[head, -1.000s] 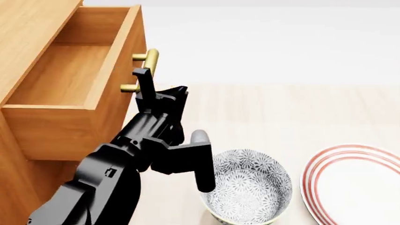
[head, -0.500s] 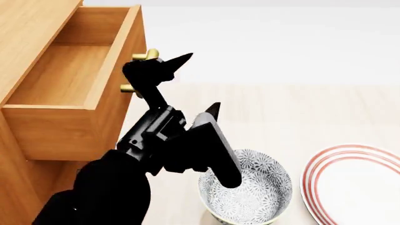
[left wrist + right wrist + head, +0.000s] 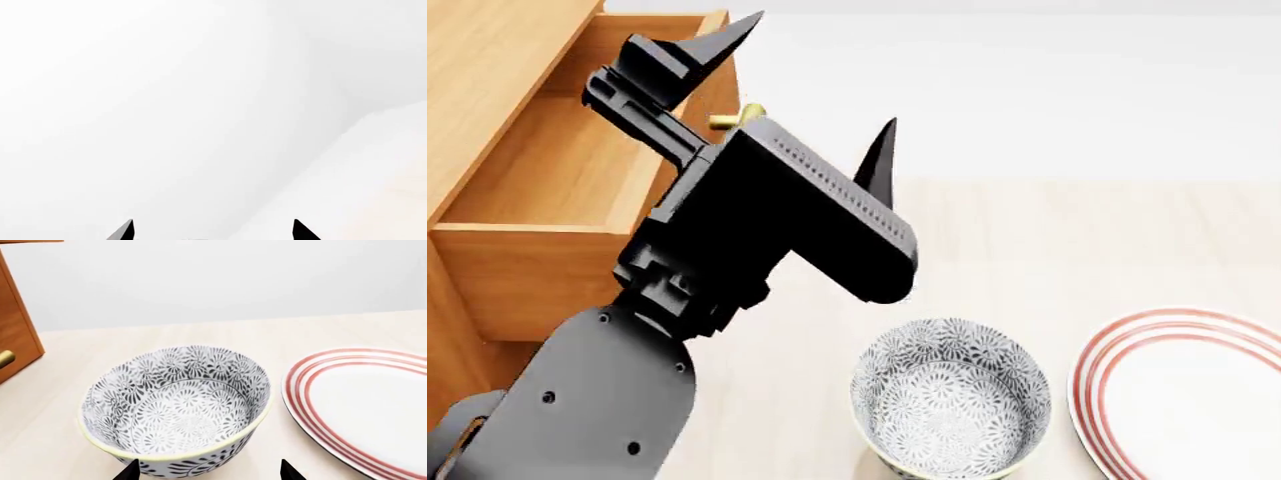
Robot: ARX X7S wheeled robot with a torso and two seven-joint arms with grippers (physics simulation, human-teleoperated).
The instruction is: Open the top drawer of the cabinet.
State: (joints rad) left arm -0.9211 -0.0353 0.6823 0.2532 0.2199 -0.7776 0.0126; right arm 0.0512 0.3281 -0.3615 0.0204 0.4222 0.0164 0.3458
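Orange-brown wood fills the left of my head view: the top drawer (image 3: 554, 170) stands pulled well out of the cabinet (image 3: 481, 60), its empty box open to the camera, so I judge the opening essentially done. Its brass bar handle (image 3: 737, 117) peeks out just behind my left arm, with its long axis running along the drawer front, across the line of pull.

My left pincer (image 3: 807, 95) is raised above and just beside that front, toward the middle of the floor area, fingers apart and holding nothing; its wrist camera sees only pale blankness past the two tips (image 3: 213, 231). The handle lies down and toward the cabinet from it, apart from both fingers.

My right pincer (image 3: 209, 471) also shows its tips spread and empty, held back on the near side of the patterned bowl (image 3: 175, 407) beside the red-ringed plate (image 3: 363, 407), well away from the drawer. The left arm is plainly the nearer one should the drawer need more travel.
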